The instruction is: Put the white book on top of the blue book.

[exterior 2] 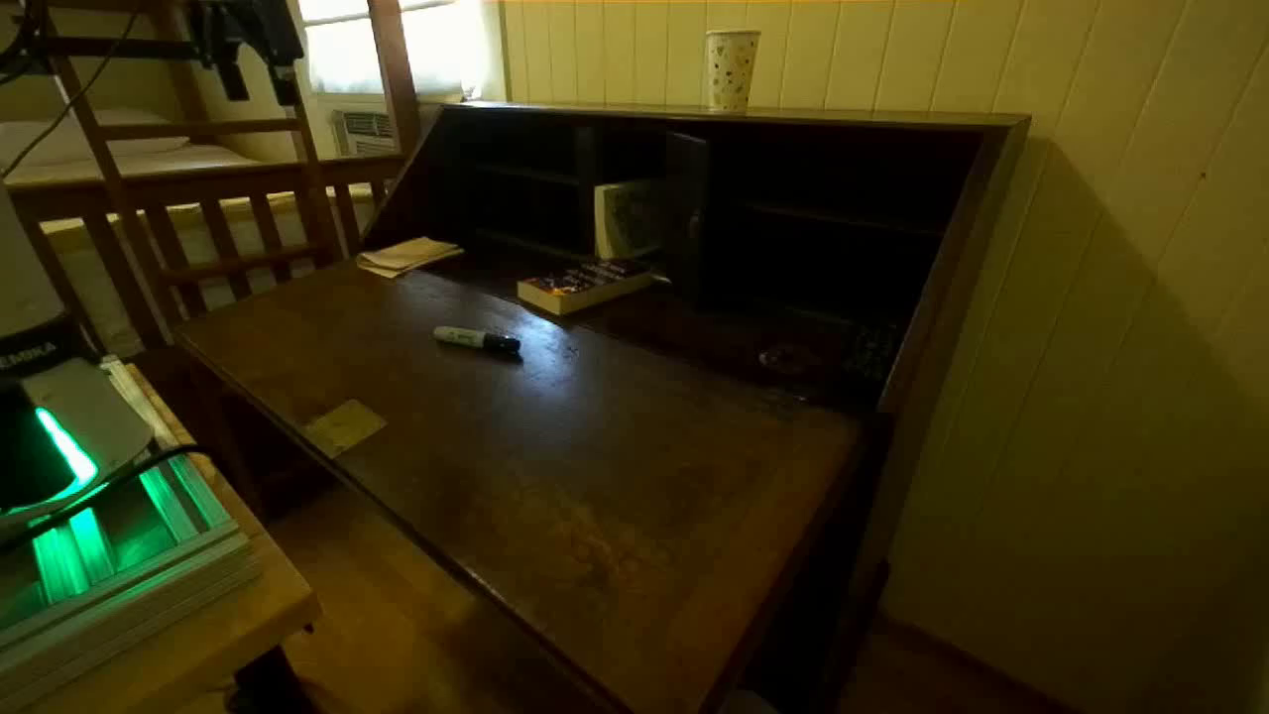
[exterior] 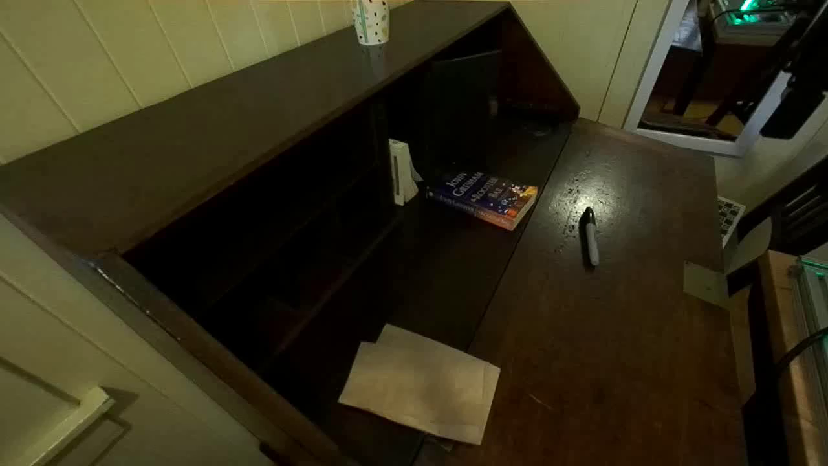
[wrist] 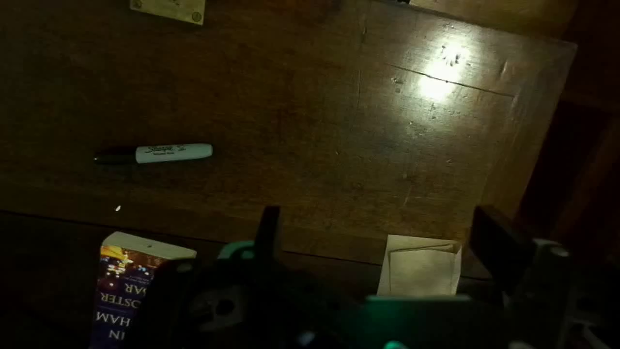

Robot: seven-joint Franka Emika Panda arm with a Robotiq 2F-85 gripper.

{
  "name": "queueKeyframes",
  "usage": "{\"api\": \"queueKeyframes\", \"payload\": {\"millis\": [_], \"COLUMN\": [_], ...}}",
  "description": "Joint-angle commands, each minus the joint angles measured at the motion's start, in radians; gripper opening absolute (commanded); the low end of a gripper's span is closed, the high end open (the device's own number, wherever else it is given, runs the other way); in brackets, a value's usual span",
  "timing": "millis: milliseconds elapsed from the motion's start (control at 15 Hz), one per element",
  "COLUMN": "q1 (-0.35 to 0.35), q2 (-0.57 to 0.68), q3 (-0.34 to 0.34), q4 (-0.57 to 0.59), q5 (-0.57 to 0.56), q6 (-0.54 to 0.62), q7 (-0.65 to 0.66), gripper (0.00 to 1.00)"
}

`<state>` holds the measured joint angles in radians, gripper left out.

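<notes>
The blue book lies flat on the desk's inner shelf, and it also shows in an exterior view and at the lower left of the wrist view. The white book stands upright just behind it, at the cubbyholes; its greenish picture shows in that exterior view and its pale edge in an exterior view. It does not show in the wrist view. My gripper is open and empty, high above the desk and away from both books. It also shows at the edge of an exterior view.
A marker lies on the desk's fold-down leaf. Pale folded papers lie at one end of the desk. A small cabinet door stands open beside the books. A patterned cup stands on the desk's top.
</notes>
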<state>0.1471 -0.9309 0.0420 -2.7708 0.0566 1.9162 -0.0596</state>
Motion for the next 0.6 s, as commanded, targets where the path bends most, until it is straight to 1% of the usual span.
{"api": "queueKeyframes", "payload": {"millis": [0,267,400,467,533], "q1": [-0.006,-0.006,-0.055,-0.08,-0.121], "q2": [0.0,0.0,0.02,0.036,0.069], "q3": [0.005,0.005,-0.003,-0.009,-0.007], "q4": [0.002,0.002,0.002,0.003,0.005], "q5": [0.004,0.004,-0.033,-0.036,-0.062], "q6": [-0.003,-0.003,0.028,0.065,0.117], "q7": [-0.004,-0.004,0.017,0.041,0.066], "gripper": [1.0,1.0,1.0,1.0,1.0]}}
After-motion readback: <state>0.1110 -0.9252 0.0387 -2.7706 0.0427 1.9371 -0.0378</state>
